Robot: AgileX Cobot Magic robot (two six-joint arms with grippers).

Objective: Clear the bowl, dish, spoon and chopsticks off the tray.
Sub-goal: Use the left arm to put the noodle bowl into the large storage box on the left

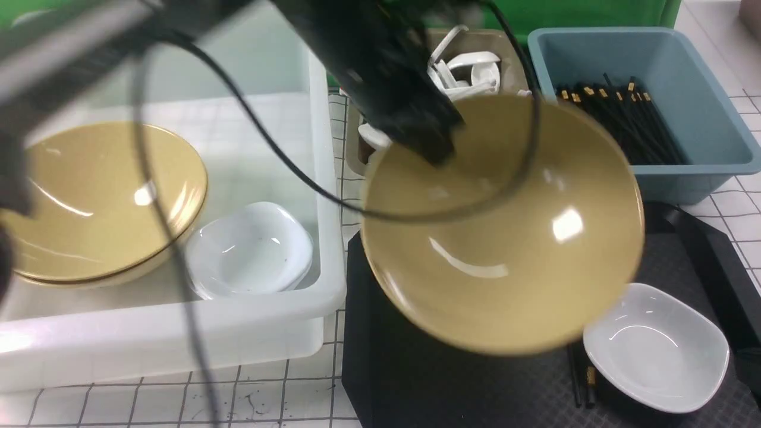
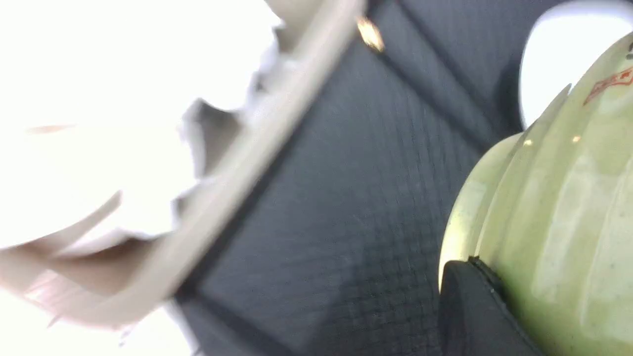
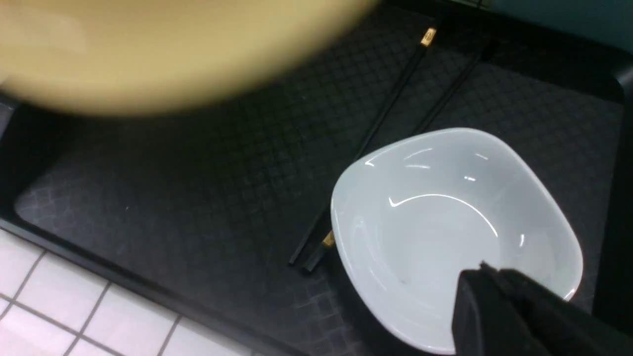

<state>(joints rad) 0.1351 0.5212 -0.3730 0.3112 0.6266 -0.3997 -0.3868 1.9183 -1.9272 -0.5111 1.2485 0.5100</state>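
Observation:
My left gripper (image 1: 437, 151) is shut on the far rim of the tan bowl (image 1: 502, 229) and holds it tilted in the air over the black tray (image 1: 416, 380). In the left wrist view one finger (image 2: 470, 311) presses on the bowl's wall (image 2: 559, 222). The white dish (image 1: 657, 348) is held above the tray's near right part, over the black chopsticks (image 1: 582, 380). In the right wrist view my right gripper (image 3: 482, 269) is shut on the dish's rim and holds it, with the chopsticks (image 3: 376, 128) beside it. No spoon is in view on the tray.
A white tub (image 1: 178, 333) at the left holds stacked tan bowls (image 1: 101, 202) and white dishes (image 1: 250, 249). An olive bin with white spoons (image 1: 469, 71) and a blue bin (image 1: 701, 95) of black chopsticks stand behind the tray.

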